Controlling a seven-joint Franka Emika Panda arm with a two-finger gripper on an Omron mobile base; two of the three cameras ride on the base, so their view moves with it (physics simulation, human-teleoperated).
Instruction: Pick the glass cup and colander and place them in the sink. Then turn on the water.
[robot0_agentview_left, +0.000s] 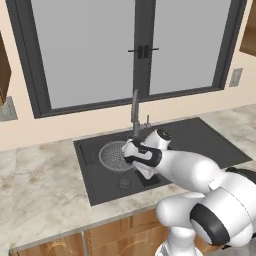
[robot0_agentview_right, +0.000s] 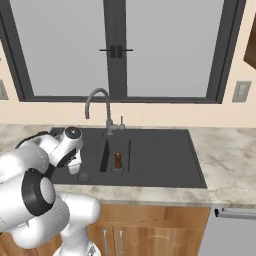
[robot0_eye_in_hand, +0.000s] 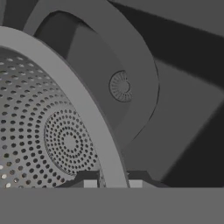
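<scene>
The end effector (robot0_eye_in_hand: 112, 183) grips the colander (robot0_agentview_left: 116, 155) rim, low in the sink (robot0_agentview_left: 200, 137). No water runs; cup in the sink.

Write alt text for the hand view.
Gripper shut on the colander rim, one fingertip either side, its perforated bowl at left. Beyond the rim lies the dark sink floor with a round drain.

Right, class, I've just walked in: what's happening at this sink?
A white robot arm reaches into the dark sink. Its tool is closed on the rim of the colander, one finger on each side of the rim in the hand view, holding the colander over the basin near the drain. No water runs from the faucet.
</scene>
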